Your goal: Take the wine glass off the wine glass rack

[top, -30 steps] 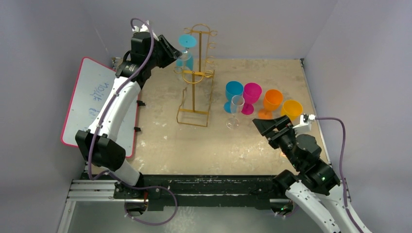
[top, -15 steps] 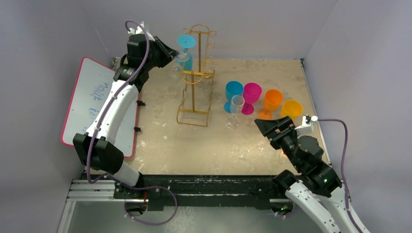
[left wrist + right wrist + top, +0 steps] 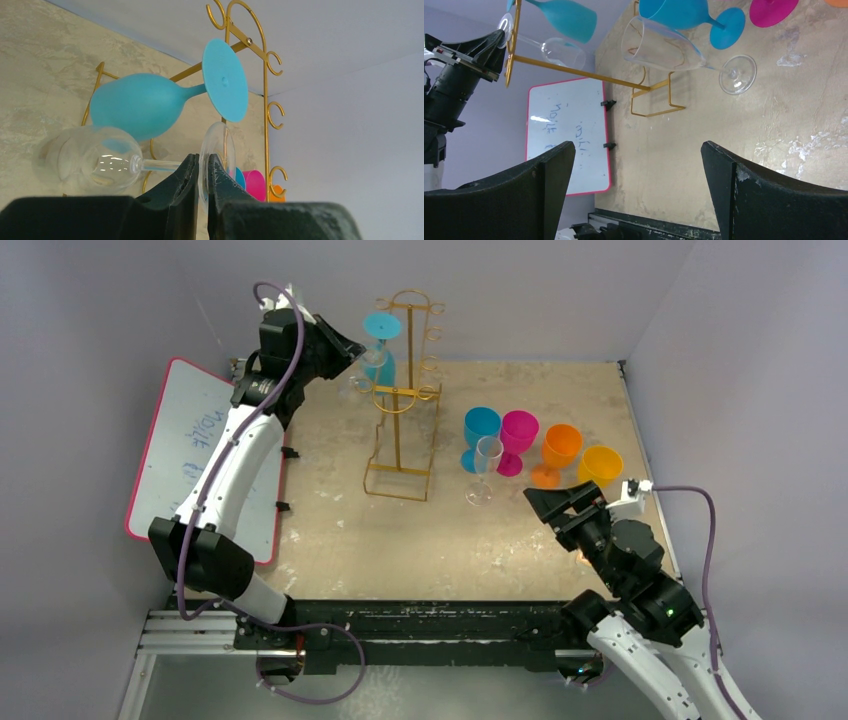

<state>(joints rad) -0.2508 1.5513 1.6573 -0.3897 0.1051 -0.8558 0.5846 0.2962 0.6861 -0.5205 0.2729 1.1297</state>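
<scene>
The gold wire wine glass rack (image 3: 400, 430) stands at the back middle of the table, and also shows in the left wrist view (image 3: 265, 100). A blue wine glass (image 3: 382, 340) hangs upside down on an upper hook (image 3: 135, 102). My left gripper (image 3: 350, 352) is shut on the round foot of a clear wine glass (image 3: 90, 160), pinching the disc between its fingertips (image 3: 202, 167). The glass hangs upside down just left of the rack (image 3: 358, 387). My right gripper (image 3: 560, 502) is open and empty, low at the front right (image 3: 636, 150).
A pink-edged whiteboard (image 3: 200, 455) lies at the left table edge. Right of the rack stand a blue (image 3: 480, 430), a magenta (image 3: 518, 435), an orange (image 3: 560, 450) and a yellow (image 3: 600, 465) glass, with a clear flute (image 3: 485, 465) in front.
My left gripper has drawn a little to the left, away from the rack's post, with the clear glass held by its foot. The right arm has barely moved.
</scene>
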